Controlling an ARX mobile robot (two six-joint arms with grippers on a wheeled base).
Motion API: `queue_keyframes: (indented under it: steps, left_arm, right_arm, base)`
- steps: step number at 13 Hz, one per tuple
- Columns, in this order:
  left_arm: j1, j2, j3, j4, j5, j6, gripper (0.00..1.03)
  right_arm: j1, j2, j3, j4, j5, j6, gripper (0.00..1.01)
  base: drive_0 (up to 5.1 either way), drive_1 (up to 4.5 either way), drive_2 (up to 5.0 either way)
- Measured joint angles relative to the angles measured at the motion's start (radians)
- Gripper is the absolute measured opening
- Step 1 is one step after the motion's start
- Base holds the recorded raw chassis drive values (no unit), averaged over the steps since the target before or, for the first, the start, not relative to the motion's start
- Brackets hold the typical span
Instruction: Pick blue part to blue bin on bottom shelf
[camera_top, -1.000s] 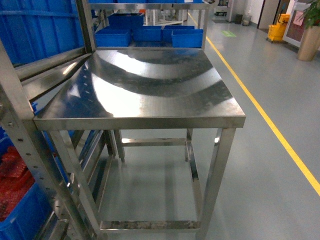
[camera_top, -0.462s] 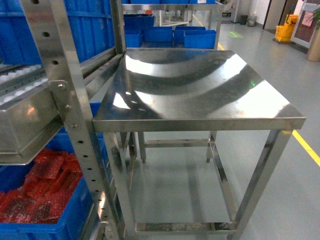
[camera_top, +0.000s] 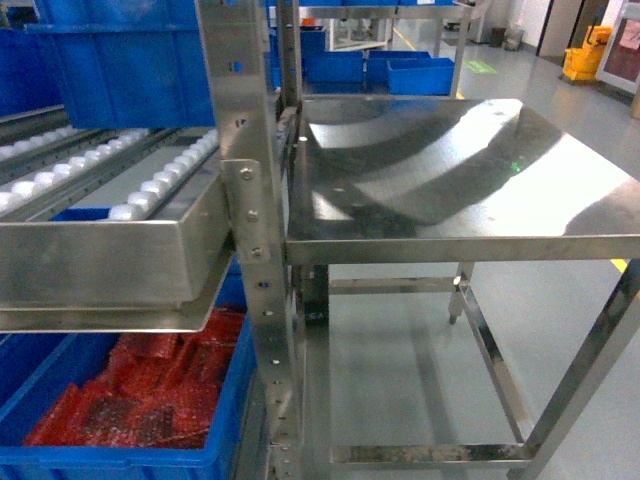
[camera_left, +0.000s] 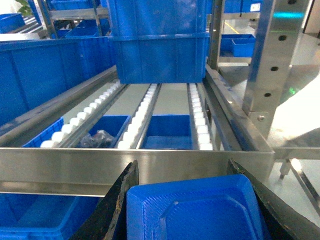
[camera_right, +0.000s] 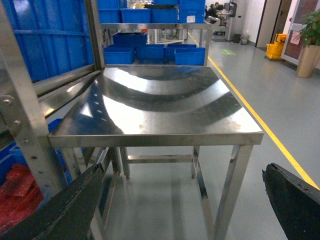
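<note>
Now my left gripper (camera_left: 187, 200), clamped on the blue part (camera_left: 192, 210), sits lower centre; roller shelf (camera_left: 150, 162) rail directly above.

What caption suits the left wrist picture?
Left gripper carries a blue part toward the roller shelf.
</note>
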Motion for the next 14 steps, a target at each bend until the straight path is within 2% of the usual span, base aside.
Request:
queue_keyframes:
  steps: [14]
  left_arm:
    - [0.000,0.000,0.000,0.000,0.000,0.000,0.44]
  right_arm:
    - [0.000,0.000,0.000,0.001,0.000,0.000,0.98]
  base:
    - [-4.9,2.38,2.4]
